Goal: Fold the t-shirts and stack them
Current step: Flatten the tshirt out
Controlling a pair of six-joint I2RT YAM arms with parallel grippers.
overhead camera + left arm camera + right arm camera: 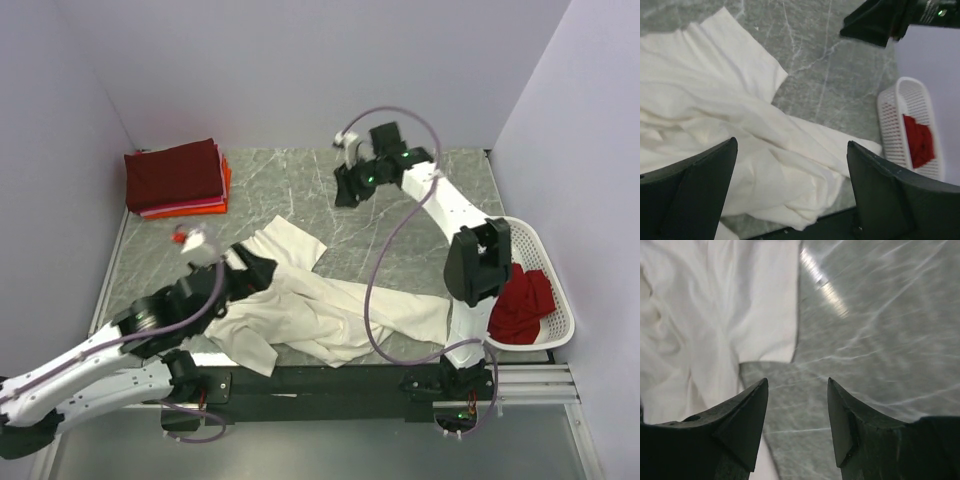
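Two grippers, both w/ nothing between the fingers. We see the left gripper (791, 145) spread wide over the crumpled cream-white t-shirt (330, 310), which sprawls across the near-centre of the grey marble table (290, 190). The right gripper (797, 382) is parted too, above bare tabletop just far of that shirt. The folded stack (178, 180), maroon on top w/ red & orange-pink edges below, sits far left. A red t-shirt (522, 302) lies in the white basket (548, 255) at right.

Bright, even light; a glare streak on the table (822, 287), slightly blurred.
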